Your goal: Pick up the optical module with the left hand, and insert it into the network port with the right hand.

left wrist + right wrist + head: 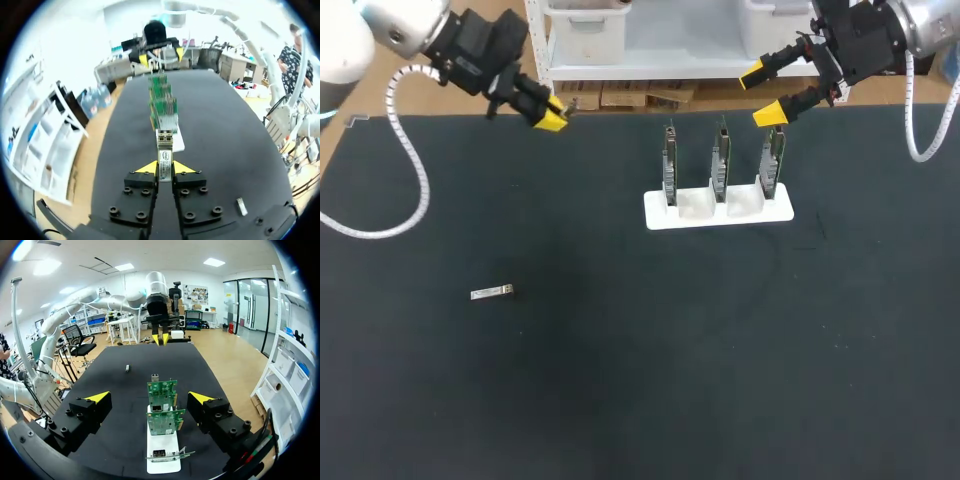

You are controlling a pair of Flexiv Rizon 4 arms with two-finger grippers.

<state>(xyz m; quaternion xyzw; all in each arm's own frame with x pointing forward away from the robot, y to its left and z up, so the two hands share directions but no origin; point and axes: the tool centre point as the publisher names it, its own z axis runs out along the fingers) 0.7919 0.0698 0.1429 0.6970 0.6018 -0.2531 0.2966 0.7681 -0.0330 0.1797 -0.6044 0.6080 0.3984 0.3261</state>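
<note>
My left gripper (pixel 552 115) hangs above the table's far left, shut on a silver optical module (pixel 164 150) that juts out ahead of its yellow tips (pixel 164 167). Three green network cards (pixel 721 160) stand upright in a white holder (pixel 718 210) at the far middle. In the left wrist view the cards (pixel 163 105) are lined up straight ahead of the module. My right gripper (pixel 763 93) hovers open above the rightmost card. In its own view the right gripper (pixel 149 397) straddles the row of cards (pixel 161 410) without touching them.
A second small silver module (pixel 490 293) lies flat on the black mat (pixel 640 380) at the left middle, also seen as a module (pixel 241 206) beside my left gripper and a module (pixel 127 368) far ahead of the right one.
</note>
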